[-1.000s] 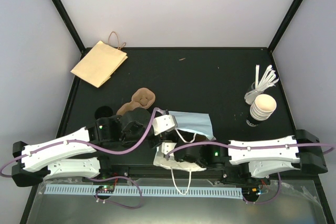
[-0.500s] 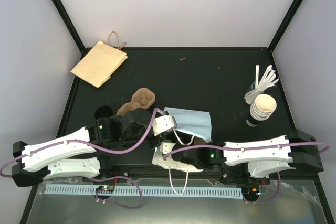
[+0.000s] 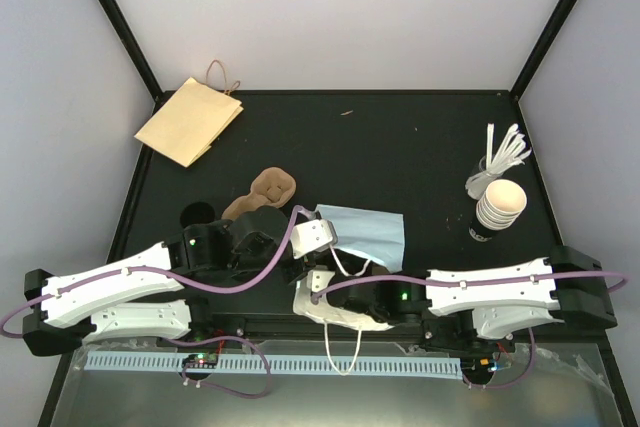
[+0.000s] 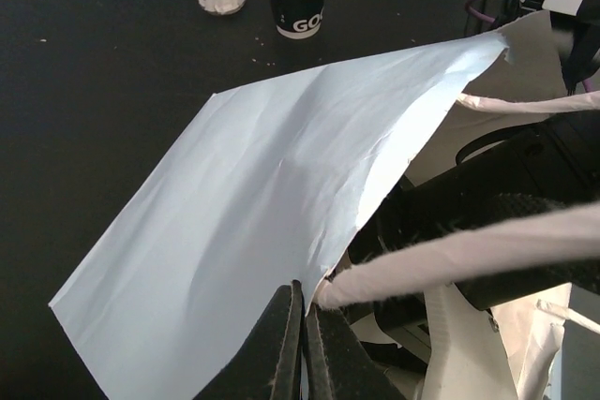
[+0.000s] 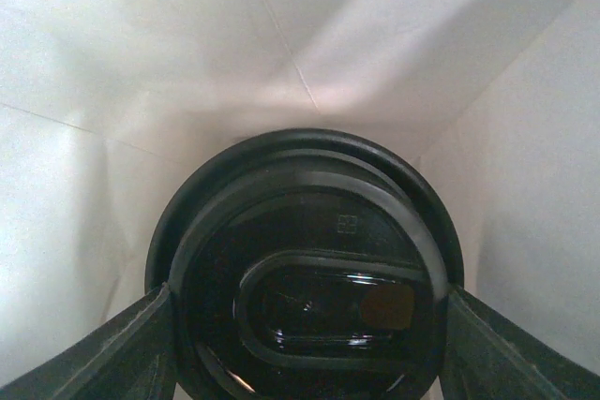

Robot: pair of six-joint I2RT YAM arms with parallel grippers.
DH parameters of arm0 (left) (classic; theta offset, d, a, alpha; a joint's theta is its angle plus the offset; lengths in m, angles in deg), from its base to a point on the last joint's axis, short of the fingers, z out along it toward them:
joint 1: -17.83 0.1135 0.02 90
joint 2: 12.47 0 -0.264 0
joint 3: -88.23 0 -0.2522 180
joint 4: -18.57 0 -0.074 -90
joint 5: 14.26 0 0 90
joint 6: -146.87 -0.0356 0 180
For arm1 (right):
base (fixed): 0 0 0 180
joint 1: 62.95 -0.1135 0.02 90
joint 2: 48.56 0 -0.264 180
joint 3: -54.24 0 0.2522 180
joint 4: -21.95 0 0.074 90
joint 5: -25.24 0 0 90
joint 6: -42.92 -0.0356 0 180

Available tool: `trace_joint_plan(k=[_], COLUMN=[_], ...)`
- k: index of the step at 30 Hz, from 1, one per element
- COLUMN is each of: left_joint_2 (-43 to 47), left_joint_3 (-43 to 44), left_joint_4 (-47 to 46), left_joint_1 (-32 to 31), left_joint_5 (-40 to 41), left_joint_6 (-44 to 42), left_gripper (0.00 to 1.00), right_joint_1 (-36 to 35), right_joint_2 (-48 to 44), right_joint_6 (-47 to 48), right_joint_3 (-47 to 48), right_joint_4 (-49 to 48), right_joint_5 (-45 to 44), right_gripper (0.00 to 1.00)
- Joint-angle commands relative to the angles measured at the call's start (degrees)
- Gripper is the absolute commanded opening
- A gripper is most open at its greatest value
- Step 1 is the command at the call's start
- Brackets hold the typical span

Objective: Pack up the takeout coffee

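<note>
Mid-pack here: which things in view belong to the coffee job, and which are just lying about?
In the job: coffee, pale bag, left tool, right tool.
Lying about: brown bag, cup carrier, cup stack, stirrers.

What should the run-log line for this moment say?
left tool: shut on white bag rim | right tool: gripping takeout coffee inside bag | release: not yet done

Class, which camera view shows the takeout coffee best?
The right wrist view: the takeout coffee, seen lid-on from above, fills the frame between the jaws inside the paper bag. The top and left wrist views show only the bag's outside.
</note>
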Motion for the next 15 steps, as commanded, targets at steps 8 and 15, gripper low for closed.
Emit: trace_joint_plan(k=[8, 15], left_joint_2=[0.04, -0.26], left_joint_3=[1.56, 1.65], left_joint_4=[-2.78, -1.98], left_joint_1=[-0.55, -0.54], left_joint_5=[-0.74, 0.44], left_joint_6=[0.56, 0.47], left_gripper=[0.02, 0.02], right_joint_1=[0.31, 0.32], right_joint_2=[2.82, 0.67], right_joint_6=[-3.6, -5.72], right_joint_3=[2.91, 2.73], right_joint_4=[10.82, 14.2], right_joint_5=[-0.08, 0.69], right_gripper=[0.56, 0.56])
